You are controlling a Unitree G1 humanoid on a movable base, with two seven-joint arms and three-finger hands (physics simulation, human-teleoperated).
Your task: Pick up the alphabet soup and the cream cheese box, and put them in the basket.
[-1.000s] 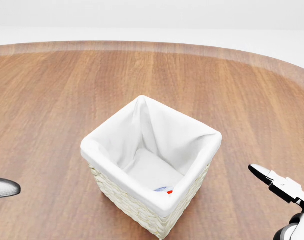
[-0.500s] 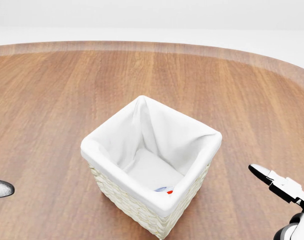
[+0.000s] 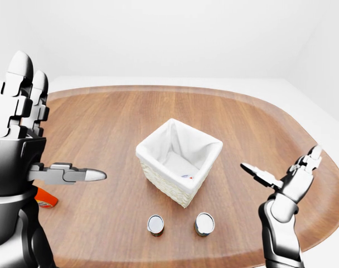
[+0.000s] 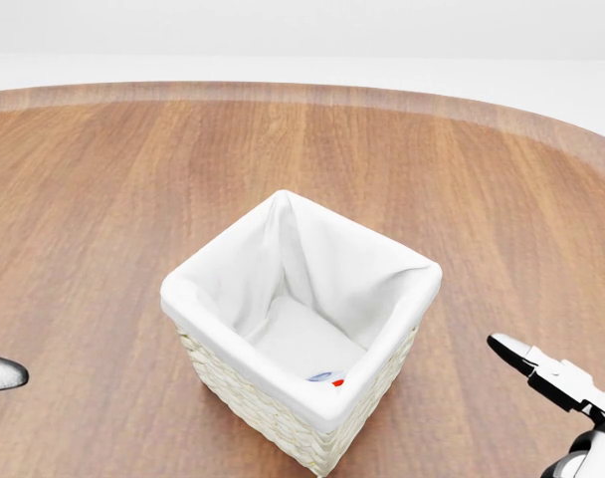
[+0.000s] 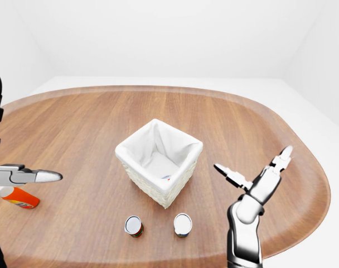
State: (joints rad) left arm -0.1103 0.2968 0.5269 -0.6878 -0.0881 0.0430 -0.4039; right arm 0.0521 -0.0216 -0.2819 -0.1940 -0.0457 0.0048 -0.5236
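Your right hand hangs at the lower right of the left-eye view with its fingers spread wide, grasping nothing, clear above the brown oval wooden table. Your left hand stands raised at the left edge, fingers extended upward and one pointing toward the middle, likewise released and empty.

Between the two hands sits the single square wicker basket with a white cloth liner. Inside, against its lower wall, a small white object with red and blue marks shows (too little is visible to name it).

Below the basket in the left-eye view stand two upright cans: a red-labelled silver-topped can and a darker silver-topped can, near each other but apart.

An orange-and-white container lies under your left hand, partly hidden by it.
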